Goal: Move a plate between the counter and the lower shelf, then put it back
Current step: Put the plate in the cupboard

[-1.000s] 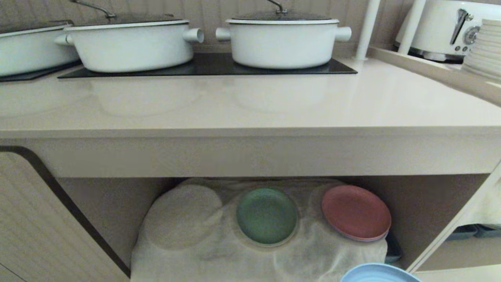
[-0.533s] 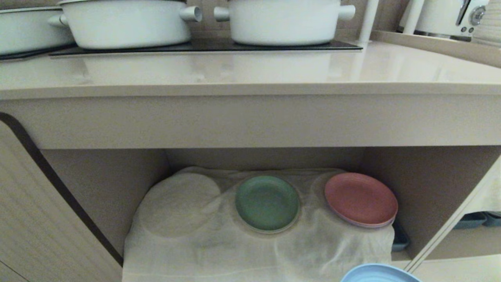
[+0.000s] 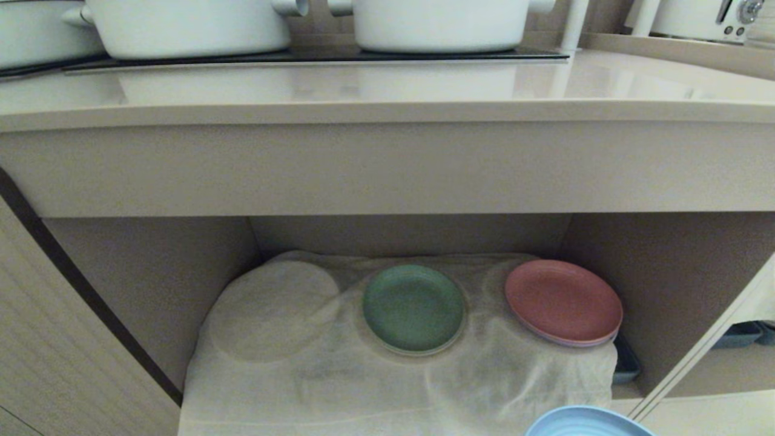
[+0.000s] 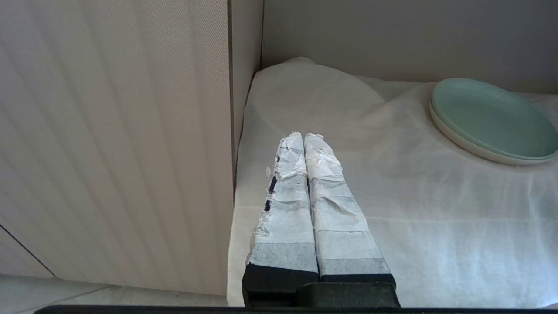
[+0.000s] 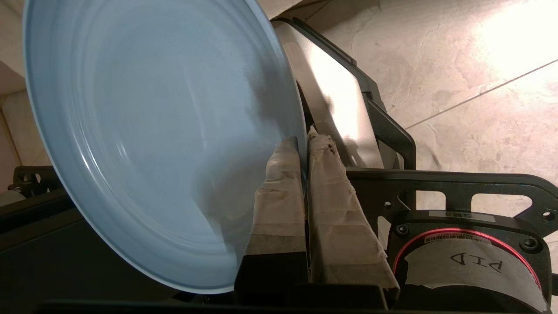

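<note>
Right gripper point(image 5: 304, 146) pinches the smooth round blue plate's point(image 5: 148, 131) rim at 3 o'clock, taped jaws closed; left gripper point(image 4: 304, 140) closed, empty.

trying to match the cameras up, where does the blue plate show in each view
Head view: only the far rim of the blue plate shows, at the bottom edge right of centre, in front of the shelf cloth.
Left wrist view: not in it.
Right wrist view: it fills the left half, pinched at its rim by the right gripper.
Shared landmark: the green plate on the cloth shows in the head and left wrist views.
</note>
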### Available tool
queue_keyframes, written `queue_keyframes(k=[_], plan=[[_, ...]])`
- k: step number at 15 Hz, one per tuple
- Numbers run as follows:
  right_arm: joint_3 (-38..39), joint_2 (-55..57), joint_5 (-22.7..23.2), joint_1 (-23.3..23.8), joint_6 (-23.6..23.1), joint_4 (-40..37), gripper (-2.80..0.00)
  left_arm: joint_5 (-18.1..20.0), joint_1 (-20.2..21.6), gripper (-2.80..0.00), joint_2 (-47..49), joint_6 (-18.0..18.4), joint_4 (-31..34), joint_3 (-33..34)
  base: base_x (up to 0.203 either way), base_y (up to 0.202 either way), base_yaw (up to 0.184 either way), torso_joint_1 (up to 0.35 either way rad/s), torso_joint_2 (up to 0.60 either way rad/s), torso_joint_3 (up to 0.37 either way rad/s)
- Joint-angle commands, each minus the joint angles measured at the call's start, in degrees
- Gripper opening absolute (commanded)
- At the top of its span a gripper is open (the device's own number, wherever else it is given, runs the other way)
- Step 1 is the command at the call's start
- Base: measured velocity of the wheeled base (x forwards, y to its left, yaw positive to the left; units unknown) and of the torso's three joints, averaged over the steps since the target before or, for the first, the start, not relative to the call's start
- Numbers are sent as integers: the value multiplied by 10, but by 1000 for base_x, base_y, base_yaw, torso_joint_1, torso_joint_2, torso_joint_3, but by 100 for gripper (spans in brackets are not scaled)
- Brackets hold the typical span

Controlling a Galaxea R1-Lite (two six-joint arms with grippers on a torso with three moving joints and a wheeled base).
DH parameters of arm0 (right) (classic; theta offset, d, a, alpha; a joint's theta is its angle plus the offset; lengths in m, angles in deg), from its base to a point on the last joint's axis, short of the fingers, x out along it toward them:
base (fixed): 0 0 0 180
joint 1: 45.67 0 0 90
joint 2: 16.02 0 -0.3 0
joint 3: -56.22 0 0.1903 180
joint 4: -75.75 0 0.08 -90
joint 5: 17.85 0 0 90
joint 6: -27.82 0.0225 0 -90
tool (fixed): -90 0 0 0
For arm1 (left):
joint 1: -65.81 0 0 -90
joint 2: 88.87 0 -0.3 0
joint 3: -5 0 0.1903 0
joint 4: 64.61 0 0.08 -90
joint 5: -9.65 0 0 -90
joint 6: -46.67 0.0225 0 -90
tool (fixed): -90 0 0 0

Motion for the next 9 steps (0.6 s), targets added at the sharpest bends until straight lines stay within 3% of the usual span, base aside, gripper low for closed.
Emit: queue_keyframes(k=[1,9], plan=[[-1,0,1,-1,2,-1,-280,0,0,-280,0,-1,0,-1,0,0,0,4,4,46],[-3,1,2,-1,2,0,-280,0,0,-280,0,-1,0,-1,0,0,0,0,1,4]])
